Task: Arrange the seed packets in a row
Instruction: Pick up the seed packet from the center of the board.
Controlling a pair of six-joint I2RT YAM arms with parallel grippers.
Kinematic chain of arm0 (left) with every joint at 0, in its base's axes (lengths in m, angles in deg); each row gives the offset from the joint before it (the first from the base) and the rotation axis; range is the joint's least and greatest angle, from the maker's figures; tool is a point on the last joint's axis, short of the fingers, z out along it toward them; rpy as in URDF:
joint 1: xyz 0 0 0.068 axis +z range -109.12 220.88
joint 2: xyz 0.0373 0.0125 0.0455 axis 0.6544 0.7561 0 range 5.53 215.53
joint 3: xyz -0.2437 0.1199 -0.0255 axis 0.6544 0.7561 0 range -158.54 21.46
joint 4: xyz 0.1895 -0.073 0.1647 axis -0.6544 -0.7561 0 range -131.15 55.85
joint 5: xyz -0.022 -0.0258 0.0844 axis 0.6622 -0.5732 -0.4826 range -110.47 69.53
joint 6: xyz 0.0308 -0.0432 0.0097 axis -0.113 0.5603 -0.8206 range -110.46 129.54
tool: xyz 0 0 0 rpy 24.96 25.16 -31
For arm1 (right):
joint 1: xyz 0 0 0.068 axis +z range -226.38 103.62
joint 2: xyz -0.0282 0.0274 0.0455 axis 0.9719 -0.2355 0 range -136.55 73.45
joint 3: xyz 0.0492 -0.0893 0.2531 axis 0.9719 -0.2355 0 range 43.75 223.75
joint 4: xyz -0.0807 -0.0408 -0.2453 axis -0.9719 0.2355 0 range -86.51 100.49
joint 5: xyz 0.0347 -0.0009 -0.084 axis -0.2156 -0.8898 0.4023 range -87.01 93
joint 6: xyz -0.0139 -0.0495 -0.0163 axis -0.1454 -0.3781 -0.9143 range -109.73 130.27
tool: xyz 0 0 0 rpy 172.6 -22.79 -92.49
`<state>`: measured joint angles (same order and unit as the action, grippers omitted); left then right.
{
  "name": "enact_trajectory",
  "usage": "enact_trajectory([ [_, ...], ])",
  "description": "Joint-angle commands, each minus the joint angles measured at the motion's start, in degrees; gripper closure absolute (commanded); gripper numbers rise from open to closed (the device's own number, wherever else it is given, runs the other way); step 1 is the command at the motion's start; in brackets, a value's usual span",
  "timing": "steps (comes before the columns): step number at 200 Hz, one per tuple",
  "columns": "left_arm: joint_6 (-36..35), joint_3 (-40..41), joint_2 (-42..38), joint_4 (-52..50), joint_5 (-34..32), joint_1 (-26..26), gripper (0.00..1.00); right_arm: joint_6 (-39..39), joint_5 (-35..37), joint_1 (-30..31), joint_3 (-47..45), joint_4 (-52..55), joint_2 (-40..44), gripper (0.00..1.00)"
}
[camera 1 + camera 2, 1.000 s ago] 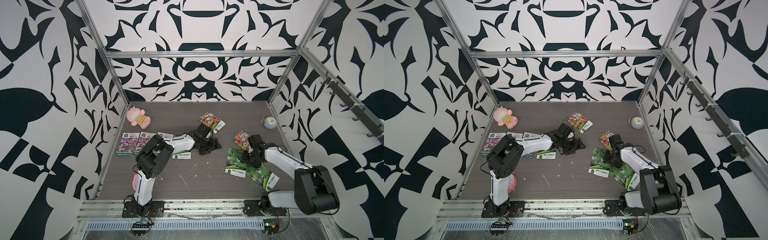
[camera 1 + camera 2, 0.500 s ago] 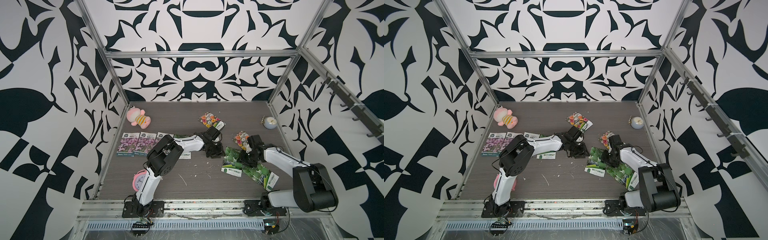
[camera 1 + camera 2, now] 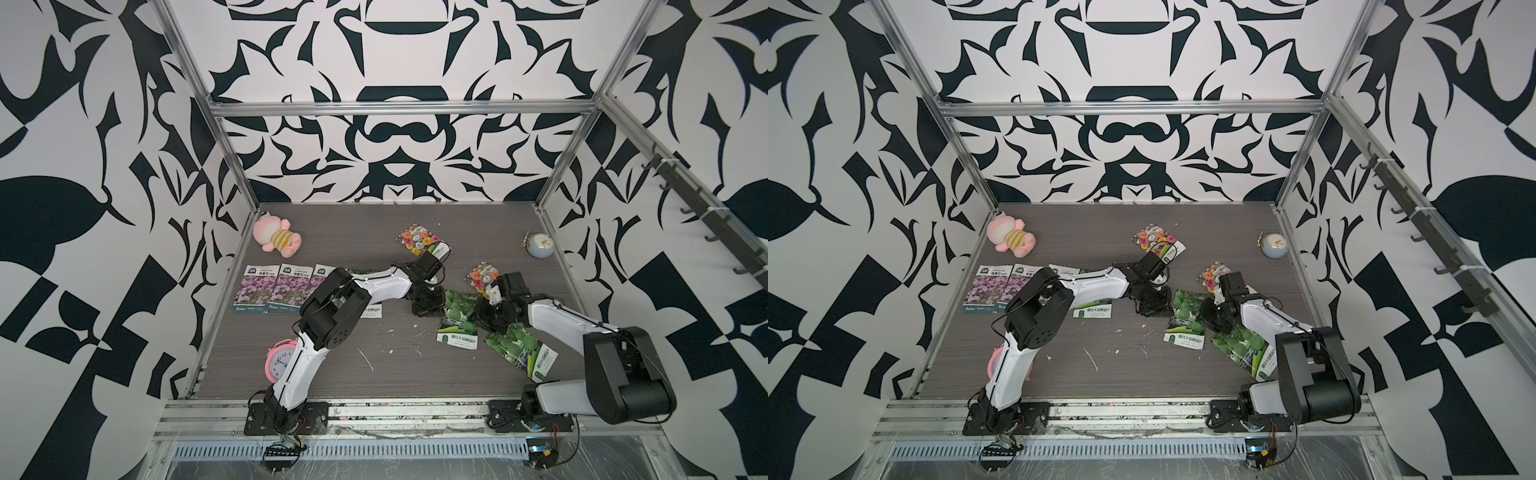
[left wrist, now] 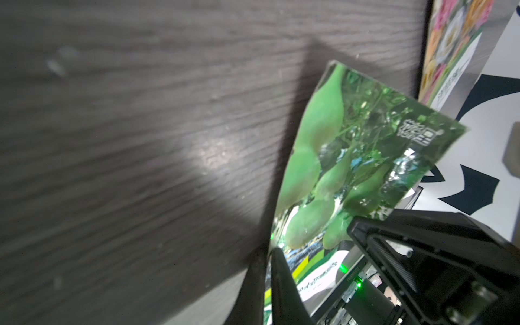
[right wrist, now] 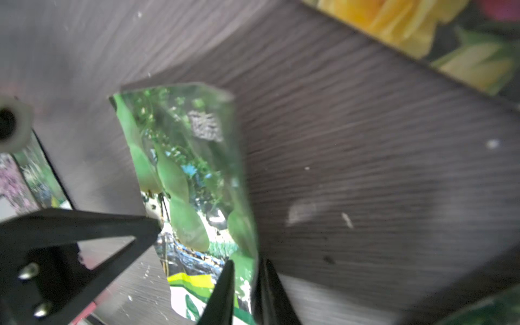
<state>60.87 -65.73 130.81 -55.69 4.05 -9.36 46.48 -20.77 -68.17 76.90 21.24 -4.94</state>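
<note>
purple packets (image 3: 272, 286) rowed, gourd packet (image 3: 457, 309) curled, pinched

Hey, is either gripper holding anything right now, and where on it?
Both pinch one gourd packet: left gripper and right gripper on opposite long edges, near its label band.

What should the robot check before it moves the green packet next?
1. Left gripper pinching the gourd packet: ok.
2. Right gripper pinching the same packet: ok.
3. Only one gripper holding it before carrying: not ok, both hold it.
4. Packet lying flat: not ok, it curls up.
5. Purple packets side by side: ok.
6. Free spot beside that row: cannot tell, the left arm hides it.
</note>
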Motion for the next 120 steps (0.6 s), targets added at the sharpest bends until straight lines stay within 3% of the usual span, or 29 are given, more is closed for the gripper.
enact_trajectory([
  [1,-1.8,0.5,3.0,-5.1,-2.8,-0.1,0.89,-0.3,-0.1,0.4,1.0,-0.3,2.3,0.89],
  [17,-2.4,0.5,1.8,-4.9,-2.8,0.3,0.88,-1.4,3.1,0.4,1.7,2.0,3.7,1.0],
  [30,-3.2,0.5,0.0,-4.8,-2.7,0.9,0.84,-2.8,4.9,0.4,2.9,4.3,4.5,1.0],
  [42,-4.1,0.2,-2.6,-5.7,-3.4,1.9,0.73,-4.0,4.8,0.4,4.2,5.2,4.4,1.0],
  [58,-5.6,-0.2,-7.2,-8.8,-6.7,3.9,0.47,-5.2,2.5,0.4,6.1,4.9,3.1,1.0],
  [74,-7.1,0.6,-13.1,-12.1,-13.1,6.2,0.35,-5.8,-1.4,0.5,8.7,4.1,0.4,1.0],
  [120,-9.4,9.0,-29.2,-16.7,-25.2,13.9,0.24,-5.2,-13.1,5.6,18.5,-1.5,-8.7,1.0],
])
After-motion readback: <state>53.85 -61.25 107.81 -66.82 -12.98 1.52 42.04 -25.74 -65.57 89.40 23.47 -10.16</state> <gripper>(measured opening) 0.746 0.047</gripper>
